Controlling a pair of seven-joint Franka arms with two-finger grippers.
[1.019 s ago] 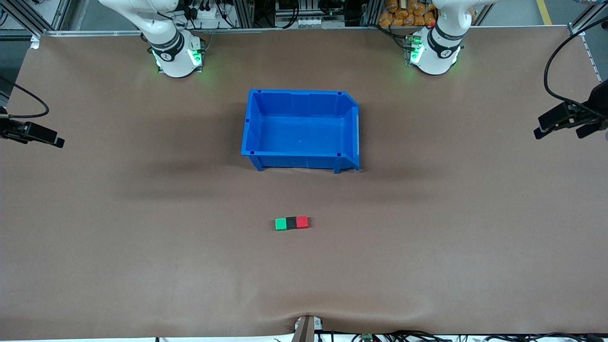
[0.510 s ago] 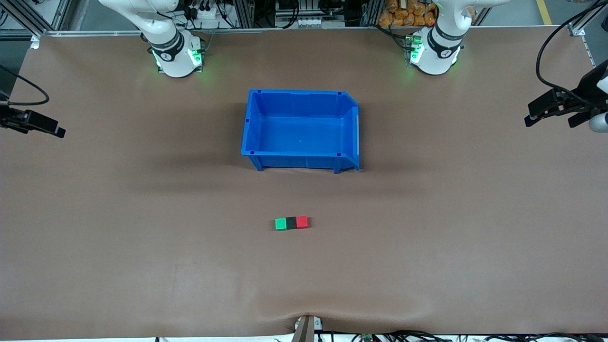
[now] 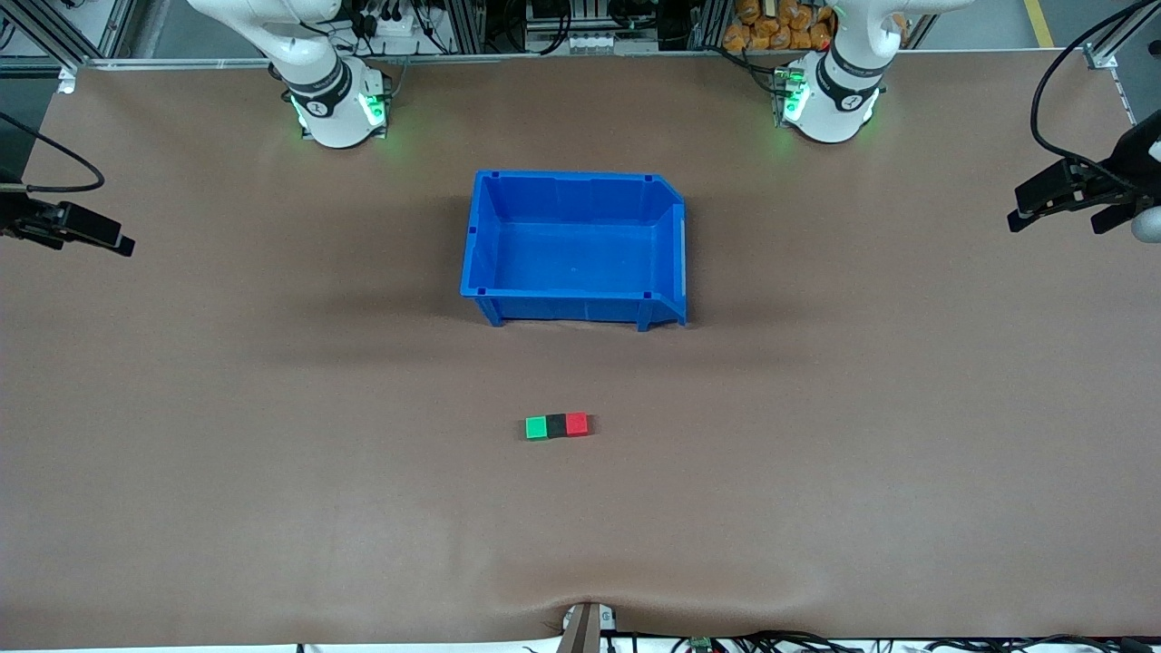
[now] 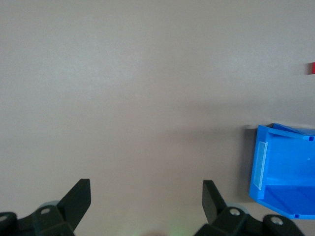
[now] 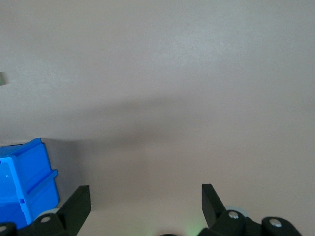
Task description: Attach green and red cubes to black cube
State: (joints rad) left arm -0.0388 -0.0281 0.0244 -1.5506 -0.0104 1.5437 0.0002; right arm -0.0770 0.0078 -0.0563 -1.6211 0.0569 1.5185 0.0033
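Brown table (image 3: 272, 508), blue bin (image 3: 571, 308) beside cubes (image 3: 556, 425)

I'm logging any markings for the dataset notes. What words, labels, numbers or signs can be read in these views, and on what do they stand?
None can be read.
Blue bin: a pale label strip on its end wall, its text too blurred to read.
Green cube, black cube, red cube: plain, no markings.
Arm bases: a small dark mark on each, too small to read.

In the left wrist view, the red cube (image 4: 312, 68) and the blue bin (image 4: 283, 169) are cut off by the edge. In the right wrist view, the green cube (image 5: 2, 78) is a bare sliver.
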